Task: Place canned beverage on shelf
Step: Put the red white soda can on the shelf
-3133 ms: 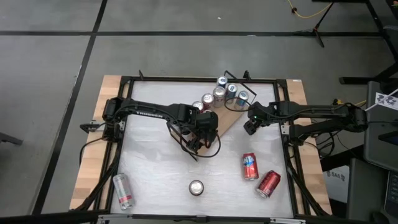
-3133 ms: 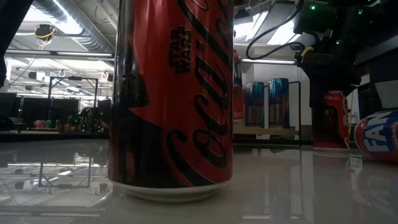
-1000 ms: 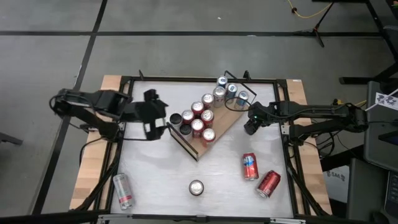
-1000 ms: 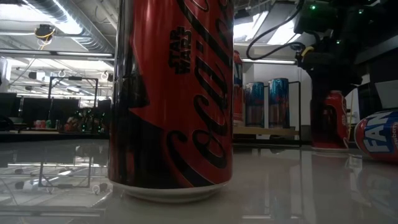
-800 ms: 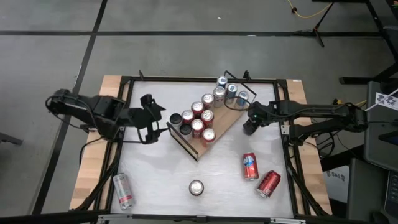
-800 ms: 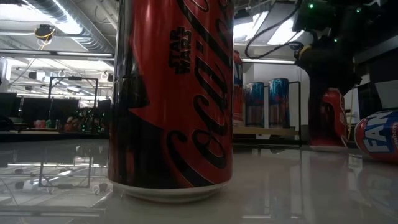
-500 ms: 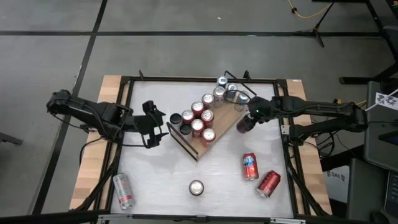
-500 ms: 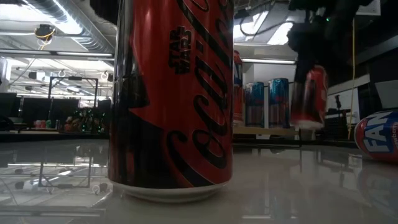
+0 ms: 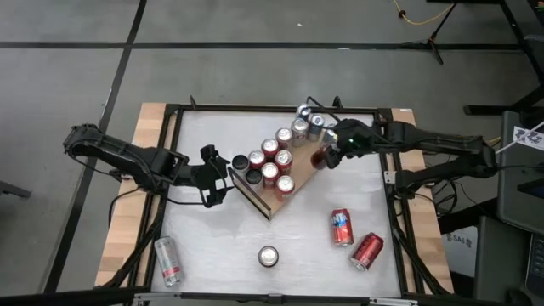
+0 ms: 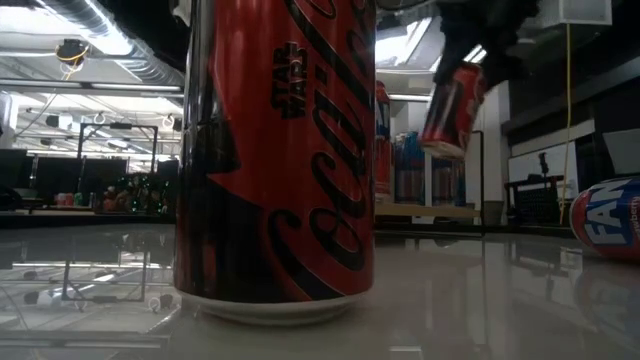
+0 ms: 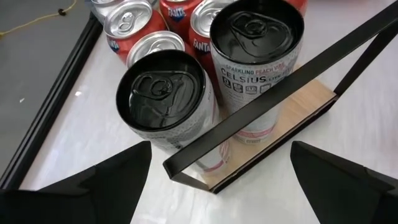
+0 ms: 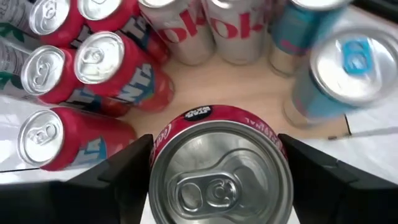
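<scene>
While the high view gives only a small red blur under the right gripper [image 9: 323, 158], the right wrist view shows it plainly: a red can [image 12: 221, 171], silver top w/ tab, clamped between the two fingers, hanging over bare wood of the shelf [image 9: 299, 175].
Low view adds: same can is off the surface, tilted, in front of the shelf's wire rail.
Left gripper [image 9: 214, 177]: fingers wide apart, nothing between, just beside the shelf's near end; left wrist view looks down on two black-topped cans [image 11: 163, 99] behind the black rail [image 11: 273, 99].

Shelf stock, high view: 8 cans at left end, 4 silver-topped at far right end [image 9: 311, 121].
Loose on table [image 9: 204, 246]: silver can lying [image 9: 168, 260], upright can [image 9: 269, 255], blue-and-red can lying [image 9: 342, 227], red can lying [image 9: 367, 251].

Writing: "CELSIUS", "SPARKLING PEACH" on a black-topped can; "FANTA" on red shelf cans [image 12: 112, 68]; "oke" on white cans [image 12: 205, 25]; "STAR WARS" + Coca-Cola script on the near upright can; "FAN" at far right, low view.

Vs. 1 s ago: right arm was off the shelf's right end w/ gripper open at can on table; now can is lifted, over the board. Left arm moved in toward the shelf end.
</scene>
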You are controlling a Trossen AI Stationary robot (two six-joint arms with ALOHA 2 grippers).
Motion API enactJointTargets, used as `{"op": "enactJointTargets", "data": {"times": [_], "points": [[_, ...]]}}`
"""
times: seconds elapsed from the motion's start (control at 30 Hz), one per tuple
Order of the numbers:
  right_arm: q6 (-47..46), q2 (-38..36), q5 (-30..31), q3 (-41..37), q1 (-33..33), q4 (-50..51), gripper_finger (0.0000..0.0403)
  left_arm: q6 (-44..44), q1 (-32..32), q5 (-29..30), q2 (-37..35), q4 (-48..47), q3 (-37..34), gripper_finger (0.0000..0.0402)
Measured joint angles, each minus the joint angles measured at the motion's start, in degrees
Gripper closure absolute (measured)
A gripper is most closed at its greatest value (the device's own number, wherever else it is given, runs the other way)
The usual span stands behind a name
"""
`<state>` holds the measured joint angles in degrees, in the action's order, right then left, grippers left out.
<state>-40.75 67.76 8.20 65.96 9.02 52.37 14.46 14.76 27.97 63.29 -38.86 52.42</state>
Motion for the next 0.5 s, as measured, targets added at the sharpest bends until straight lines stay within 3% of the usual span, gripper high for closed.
{"op": "enactJointTargets", "data": {"times": [0.5], "points": [[7.2,18.0,2.4,9.2,0.3,0.2,0.0111,0.0,0.4,-2.2,0.0,1.0,0.0,0.0024]]}}
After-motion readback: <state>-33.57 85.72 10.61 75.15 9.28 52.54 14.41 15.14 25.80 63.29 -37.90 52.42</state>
